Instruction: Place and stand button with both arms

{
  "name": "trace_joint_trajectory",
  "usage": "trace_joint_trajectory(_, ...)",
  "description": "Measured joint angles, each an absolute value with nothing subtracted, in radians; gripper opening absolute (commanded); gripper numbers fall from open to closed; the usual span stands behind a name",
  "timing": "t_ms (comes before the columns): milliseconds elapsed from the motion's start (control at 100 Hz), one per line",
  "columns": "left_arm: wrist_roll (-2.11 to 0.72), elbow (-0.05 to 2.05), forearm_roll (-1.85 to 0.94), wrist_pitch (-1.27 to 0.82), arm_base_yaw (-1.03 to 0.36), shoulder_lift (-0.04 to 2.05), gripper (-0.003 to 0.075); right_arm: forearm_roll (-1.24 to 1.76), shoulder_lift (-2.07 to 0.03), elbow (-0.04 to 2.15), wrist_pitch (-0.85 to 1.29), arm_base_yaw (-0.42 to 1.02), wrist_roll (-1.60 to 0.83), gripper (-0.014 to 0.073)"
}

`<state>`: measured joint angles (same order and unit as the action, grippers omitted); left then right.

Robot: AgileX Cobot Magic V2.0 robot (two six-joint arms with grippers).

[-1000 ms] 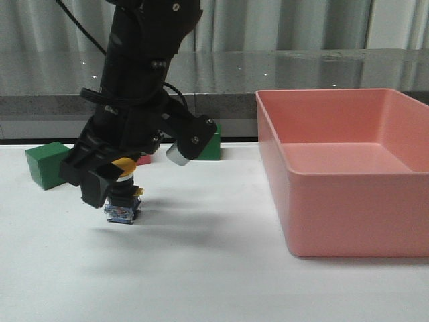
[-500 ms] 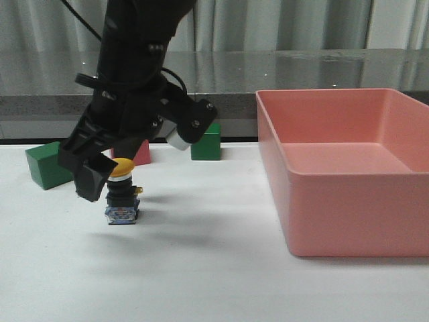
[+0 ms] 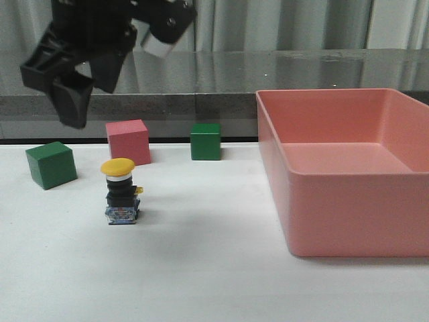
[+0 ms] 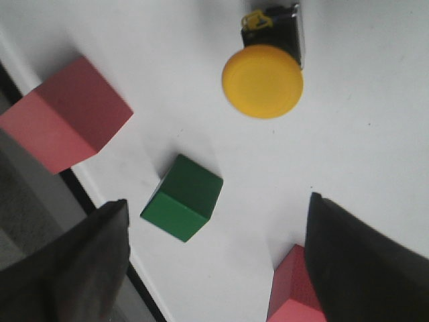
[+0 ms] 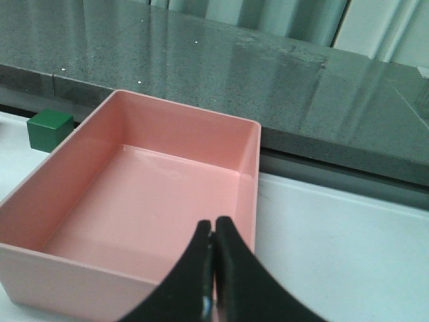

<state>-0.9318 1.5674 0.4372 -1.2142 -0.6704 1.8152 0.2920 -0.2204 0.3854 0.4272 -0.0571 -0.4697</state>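
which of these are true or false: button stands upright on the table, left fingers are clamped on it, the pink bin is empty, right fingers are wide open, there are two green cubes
1. The button stands upright on the table. True.
2. The left gripper is clamped on the button. False: its fingers are open and raised clear above it.
3. The pink bin is empty. True.
4. The right gripper is wide open. False: its fingers are shut together.
5. There are two green cubes. True: one at the left, one farther back.
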Motion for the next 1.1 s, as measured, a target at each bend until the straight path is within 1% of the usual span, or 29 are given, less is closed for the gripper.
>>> trace_joint_trajectory(30, -0.927, 1.567, 0.437, -1.214, -0.666, 1.797, 0.0344, 0.292, -0.22, 0.385, 0.427, -0.057, -0.47, -0.0061)
trace_joint_trajectory(50, -0.916, 1.567, 0.437, -1.216, -0.664, 1.783, 0.0319, 0.292, -0.22, 0.385, 0.427, -0.057, -0.47, -0.0061)
trace_joint_trajectory(100, -0.877, 1.567, 0.437, -1.216, -0.658, 1.749, 0.0208, 0.292, -0.22, 0.385, 0.427, -0.057, -0.47, -0.0061)
trace_joint_trajectory(120, -0.858, 1.567, 0.437, -1.218, -0.655, 1.734, 0.0179, 0.292, -0.22, 0.385, 0.427, -0.057, -0.47, -0.0061)
trace_joint_trajectory(170, -0.811, 1.566, 0.437, -1.221, -0.648, 1.701, 0.0062, 0.292, -0.22, 0.385, 0.427, -0.057, -0.47, -0.0061)
trace_joint_trajectory(220, -0.76, 1.566, 0.437, -1.224, -0.637, 1.669, -0.0019, 0.292, -0.22, 0.385, 0.427, -0.057, -0.47, -0.0061)
trace_joint_trajectory(310, -0.664, 1.566, 0.437, -1.233, -0.61, 1.618, -0.0019, 0.292, -0.22, 0.385, 0.427, -0.057, -0.47, -0.0061)
trace_joint_trajectory(490, -0.382, 1.566, 0.415, -1.23, -0.524, 1.537, -0.0019, 0.292, -0.22, 0.385, 0.427, -0.057, -0.47, -0.0061)
trace_joint_trajectory(560, -0.335, 1.559, 0.373, -1.18, -0.486, 1.502, -0.0019, 0.292, -0.22, 0.385, 0.427, -0.057, -0.47, -0.0061)
trace_joint_trajectory(680, -0.307, 1.515, 0.319, -1.033, -0.443, 1.417, -0.0019, 0.292, -0.22, 0.385, 0.427, -0.057, -0.47, -0.0061)
trace_joint_trajectory(820, -0.283, 1.372, 0.292, -0.825, -0.424, 1.269, -0.0019, 0.292, -0.22, 0.385, 0.427, -0.057, -0.47, -0.0061)
trace_joint_trajectory(940, -0.239, 1.179, 0.258, -0.648, -0.402, 1.118, -0.0019, 0.292, -0.22, 0.385, 0.427, -0.057, -0.47, -0.0061)
trace_joint_trajectory(1100, -0.22, 0.92, 0.196, -0.463, -0.39, 0.914, -0.0019, 0.292, -0.22, 0.385, 0.427, -0.057, -0.47, -0.0061)
